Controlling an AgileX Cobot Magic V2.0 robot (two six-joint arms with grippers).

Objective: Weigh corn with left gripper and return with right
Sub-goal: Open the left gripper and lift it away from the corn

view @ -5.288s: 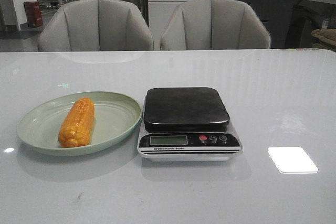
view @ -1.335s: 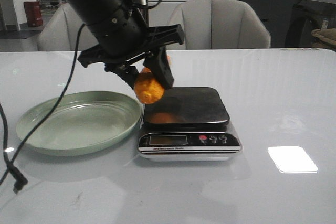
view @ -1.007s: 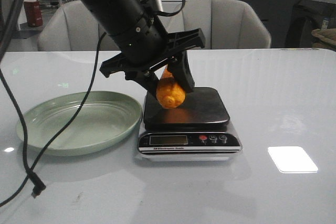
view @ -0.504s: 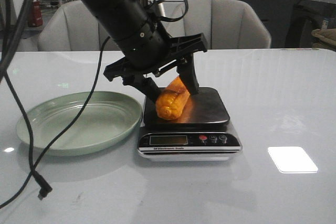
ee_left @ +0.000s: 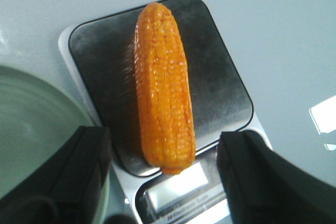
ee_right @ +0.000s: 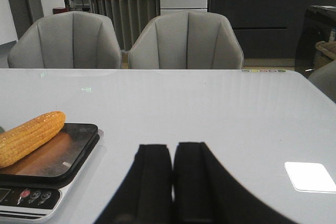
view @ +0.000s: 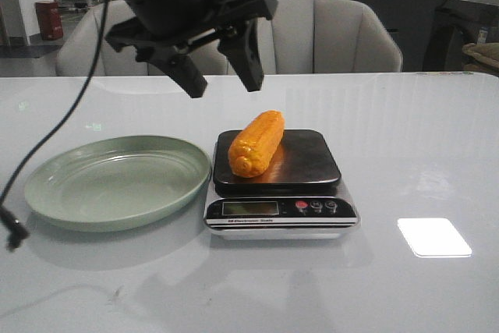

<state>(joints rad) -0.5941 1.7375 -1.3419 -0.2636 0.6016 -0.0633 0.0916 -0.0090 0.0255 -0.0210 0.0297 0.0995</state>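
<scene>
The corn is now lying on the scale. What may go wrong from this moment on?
1. The corn lies slanted, with its near tip past the edge of the scale platform, so a small knock may roll it off.
2. The right gripper is shut and off to the side; it must open before it takes the corn.
3. The open left gripper hangs above, in the way of that reach.

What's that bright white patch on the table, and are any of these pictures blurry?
Front view: the white patch is glare on the glossy table; the corn is sharp. Left wrist view: the plate looks smeared, and the fingers are dark and soft. Right wrist view: the same glare shows.
</scene>
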